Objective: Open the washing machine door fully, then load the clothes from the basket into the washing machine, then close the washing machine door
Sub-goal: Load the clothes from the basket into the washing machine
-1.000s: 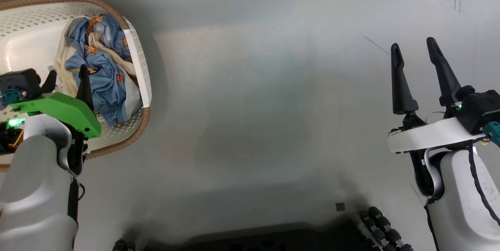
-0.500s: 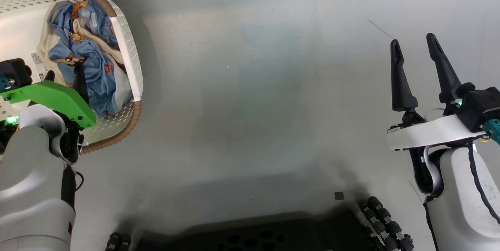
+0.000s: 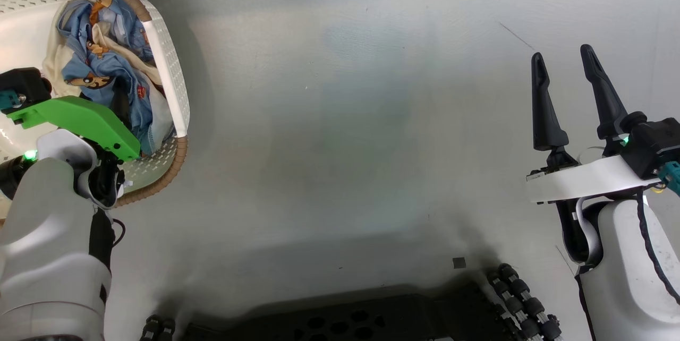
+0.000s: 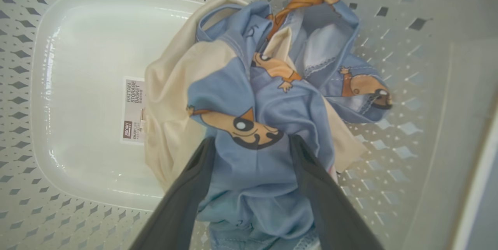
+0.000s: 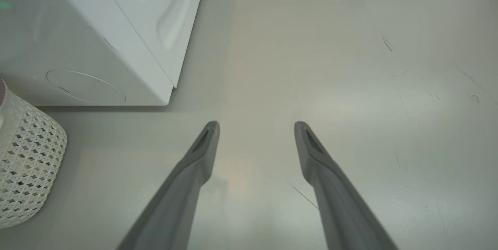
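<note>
Two left fingers (image 4: 183, 203) spread astride the clothes (image 4: 264, 98) in the basket (image 4: 78, 47), right fingers (image 5: 186, 180) apart above the floor (image 5: 350, 67)

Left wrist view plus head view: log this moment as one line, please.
stage: loading, pick not yet made | left claw: open, astride clothes in basket | right claw: open, above floor
</note>
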### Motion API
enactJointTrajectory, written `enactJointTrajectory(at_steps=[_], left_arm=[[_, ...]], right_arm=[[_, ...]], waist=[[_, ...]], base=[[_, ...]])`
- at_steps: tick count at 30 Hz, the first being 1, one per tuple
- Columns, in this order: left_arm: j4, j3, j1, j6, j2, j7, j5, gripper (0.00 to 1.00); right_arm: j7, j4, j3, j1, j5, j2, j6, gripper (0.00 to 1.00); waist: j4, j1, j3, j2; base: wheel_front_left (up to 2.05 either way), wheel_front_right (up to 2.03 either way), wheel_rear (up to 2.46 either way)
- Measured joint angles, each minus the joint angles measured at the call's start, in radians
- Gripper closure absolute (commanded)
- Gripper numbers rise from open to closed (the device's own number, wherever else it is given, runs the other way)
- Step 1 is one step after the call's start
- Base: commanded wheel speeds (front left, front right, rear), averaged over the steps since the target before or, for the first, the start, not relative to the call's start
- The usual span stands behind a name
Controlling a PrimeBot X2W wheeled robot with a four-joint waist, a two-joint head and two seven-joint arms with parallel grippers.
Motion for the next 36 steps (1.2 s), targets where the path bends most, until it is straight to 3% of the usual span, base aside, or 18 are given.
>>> enactJointTrajectory(at_steps=[14,15,17,18,36], left_arm=[[0.062,-0.010,-0.024,0.000,-0.001,0.016,-0.032,0.03],[0.063,-0.010,-0.028,0.000,-0.002,0.022,-0.041,0.26],[0.063,-0.021,-0.033,0.000,-0.002,0.024,-0.048,0.82],[0.064,-0.027,-0.035,0.000,-0.004,0.031,-0.049,1.00],[0.073,-0.091,-0.034,0.000,-0.003,-0.029,-0.069,1.00]], right_arm=[[0.000,-0.009,-0.008,0.000,-0.002,0.001,0.000,0.00],[0.000,-0.009,-0.008,0.000,-0.002,0.002,0.000,0.00],[0.000,-0.010,-0.010,0.000,-0.002,0.002,0.000,0.00],[0.000,-0.011,-0.011,0.000,-0.002,0.002,0.000,0.00],[0.000,-0.012,-0.040,-0.008,-0.010,0.001,0.000,0.00]], waist=[[-0.003,0.0000,0.003,0.0000],[-0.003,0.0000,0.003,0.0000],[-0.004,0.0000,0.003,0.0000],[-0.004,0.0000,0.003,0.0000],[0.009,0.0000,-0.052,0.0000]], base=[[0.00,0.00,0.00],[0.00,0.00,0.00],[0.00,0.00,0.00],[0.00,0.00,0.00],[0.00,0.00,0.00]])
